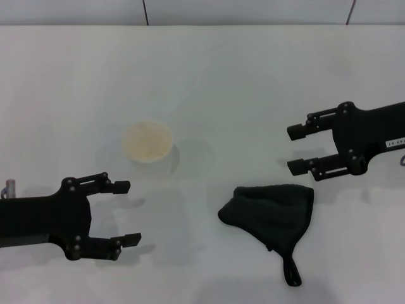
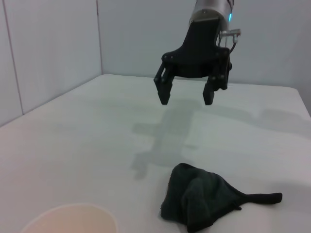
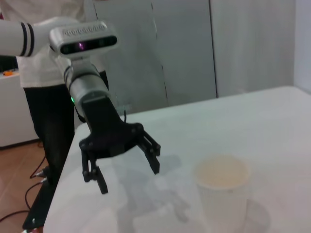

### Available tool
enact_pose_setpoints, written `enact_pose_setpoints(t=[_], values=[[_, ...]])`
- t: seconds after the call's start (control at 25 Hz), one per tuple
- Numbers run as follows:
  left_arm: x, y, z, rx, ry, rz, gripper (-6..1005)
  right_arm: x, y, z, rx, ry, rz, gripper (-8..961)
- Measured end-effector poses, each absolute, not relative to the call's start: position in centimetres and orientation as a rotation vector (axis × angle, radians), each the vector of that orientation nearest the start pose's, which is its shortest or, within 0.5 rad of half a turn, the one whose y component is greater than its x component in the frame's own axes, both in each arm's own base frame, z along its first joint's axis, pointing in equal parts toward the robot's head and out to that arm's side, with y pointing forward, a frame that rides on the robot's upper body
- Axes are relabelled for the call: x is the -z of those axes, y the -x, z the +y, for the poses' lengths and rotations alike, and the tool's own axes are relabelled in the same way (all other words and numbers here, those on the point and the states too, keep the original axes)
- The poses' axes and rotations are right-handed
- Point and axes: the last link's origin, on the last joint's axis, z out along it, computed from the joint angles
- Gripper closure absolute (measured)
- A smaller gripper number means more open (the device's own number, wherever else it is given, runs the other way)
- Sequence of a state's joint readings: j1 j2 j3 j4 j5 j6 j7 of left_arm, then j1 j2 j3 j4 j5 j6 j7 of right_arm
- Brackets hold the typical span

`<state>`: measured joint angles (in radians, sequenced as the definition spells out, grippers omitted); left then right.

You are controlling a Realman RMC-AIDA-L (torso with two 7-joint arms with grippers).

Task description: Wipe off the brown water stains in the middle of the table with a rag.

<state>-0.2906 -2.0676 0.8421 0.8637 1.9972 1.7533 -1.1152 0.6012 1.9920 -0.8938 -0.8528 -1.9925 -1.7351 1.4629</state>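
Note:
The dark charcoal rag [image 1: 272,212] lies bunched on the white table [image 1: 253,76], right of centre near the front, its narrow tail pointing toward the front edge. The left wrist view also shows the rag [image 2: 204,201]. My right gripper [image 1: 292,149] hovers open just behind the rag and slightly to its right, empty; it shows as the right gripper [image 2: 186,99] above the table in the left wrist view. My left gripper [image 1: 128,213] stands open and empty at the front left, seen as the left gripper [image 3: 129,178] in the right wrist view. The brown water stains cannot be made out in any view.
A white paper cup [image 1: 147,140] stands left of centre, just behind the left gripper, also visible as the cup [image 3: 222,187] in the right wrist view. A wall [image 2: 48,48] borders the table's far side.

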Motion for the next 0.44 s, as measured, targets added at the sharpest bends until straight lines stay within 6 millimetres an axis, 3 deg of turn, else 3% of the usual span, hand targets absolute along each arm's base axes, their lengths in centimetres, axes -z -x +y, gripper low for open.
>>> enact_pose_setpoints(t=[0.44], values=[[-1.52,29.61,25.55,0.551,2.896,-0.223,111,-3.48,-21.82,34.38,-0.454,3.010,0.291,299]])
